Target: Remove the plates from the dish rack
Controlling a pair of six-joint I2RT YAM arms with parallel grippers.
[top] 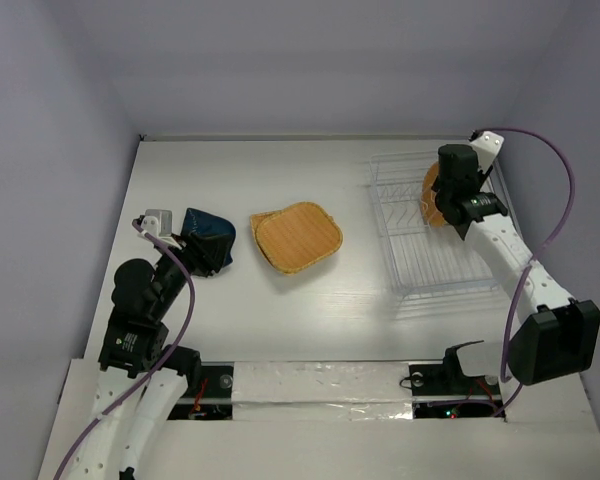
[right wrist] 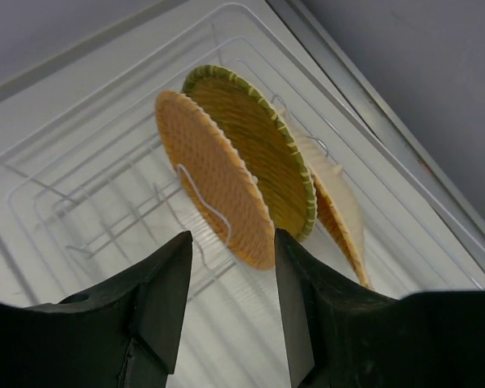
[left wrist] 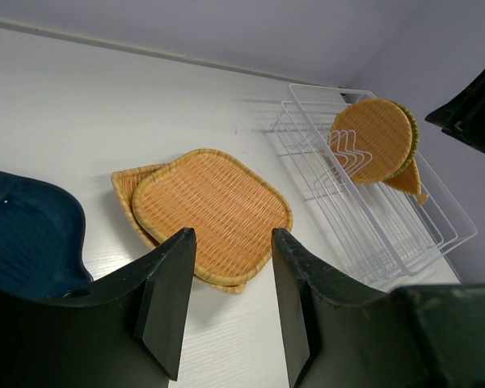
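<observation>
The white wire dish rack (top: 435, 250) stands at the right. Three woven plates stand upright in it: a round orange one (right wrist: 210, 178), a green-rimmed one (right wrist: 263, 153) behind it, and a pointed leaf-shaped one (right wrist: 339, 214) at the back. My right gripper (right wrist: 233, 242) hovers open just short of the round plate's rim, holding nothing. Mid-table a rounded-square woven plate (left wrist: 210, 210) lies stacked on another woven plate (left wrist: 125, 187). A dark blue dish (left wrist: 24, 242) lies at the left. My left gripper (left wrist: 230, 238) stands open and empty beside the blue dish, facing the stack.
The rack (left wrist: 404, 234) has rows of thin upright prongs and sits close to the right wall. The table's back edge meets the rear wall just past the rack. My right arm (top: 525, 270) reaches up along the rack's right side.
</observation>
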